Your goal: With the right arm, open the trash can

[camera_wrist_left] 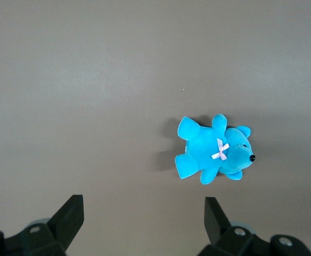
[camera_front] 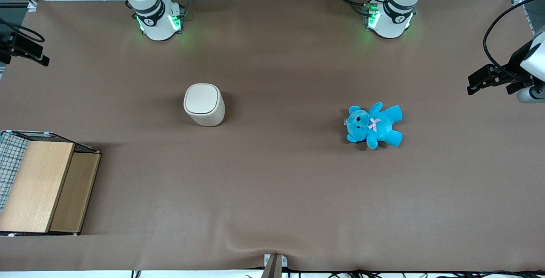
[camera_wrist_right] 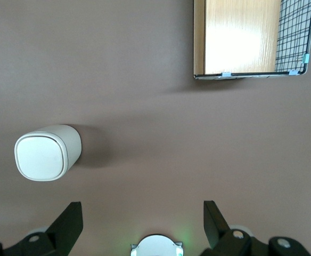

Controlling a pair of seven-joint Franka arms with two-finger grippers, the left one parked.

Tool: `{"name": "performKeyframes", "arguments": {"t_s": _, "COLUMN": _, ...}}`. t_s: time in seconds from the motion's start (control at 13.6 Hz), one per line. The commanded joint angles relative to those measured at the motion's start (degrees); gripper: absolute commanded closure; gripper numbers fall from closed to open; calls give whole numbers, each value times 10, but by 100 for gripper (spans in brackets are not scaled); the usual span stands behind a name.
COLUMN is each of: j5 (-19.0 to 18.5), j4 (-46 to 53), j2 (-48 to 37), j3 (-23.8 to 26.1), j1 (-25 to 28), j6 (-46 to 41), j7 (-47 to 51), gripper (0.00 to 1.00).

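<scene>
One closed cream-white plastic trash can (camera_front: 204, 104) stands mid-table, so I'd bring my wide-open black right gripper (camera_wrist_right: 139, 226), hovering well above the brown table, down to its smooth lid's edge.

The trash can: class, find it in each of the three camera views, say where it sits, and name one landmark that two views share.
Front view: trash can, lid shut, on the brown table, farther from the camera than the wire basket.
Right wrist view: trash can seen from above, ahead of the open hand.
Left wrist view: not in it; only the blue teddy.
Shared landmark: the wire basket.
</scene>
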Motion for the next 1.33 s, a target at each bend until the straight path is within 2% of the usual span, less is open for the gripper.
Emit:
{"name": "performKeyframes", "arguments": {"t_s": 0.0, "j5": -4, "j4": 5, "j2": 20, "j3": 3, "j1": 15, "j6": -29, "j7": 8, "gripper": 0}}
{"name": "performKeyframes", "arguments": {"t_s": 0.29, "j5": 3, "j4": -16, "j2": 29, "j3": 3, "j1": 72, "j6": -38, "j7": 38, "gripper": 0}}
{"name": "performKeyframes", "arguments": {"t_s": 0.52, "j5": 47, "j4": -44, "j2": 44, "j3": 3, "j1": 91, "j6": -33, "j7": 53, "gripper": 3}}
{"name": "performKeyframes", "arguments": {"t_s": 0.66, "j5": 72, "j4": -62, "j2": 55, "j3": 2, "j1": 107, "j6": -22, "j7": 87, "gripper": 46}}
{"name": "performKeyframes", "arguments": {"t_s": 0.81, "j5": 72, "j4": -86, "j2": 60, "j3": 2, "j1": 132, "j6": 1, "j7": 110, "gripper": 87}}
{"name": "performKeyframes", "arguments": {"t_s": 0.88, "j5": 72, "j4": -99, "j2": 63, "j3": 2, "j1": 143, "j6": 15, "j7": 127, "gripper": 100}}
{"name": "performKeyframes", "arguments": {"t_s": 1.25, "j5": 74, "j4": -156, "j2": 101, "j3": 3, "j1": 185, "j6": 86, "j7": 161, "gripper": 100}}
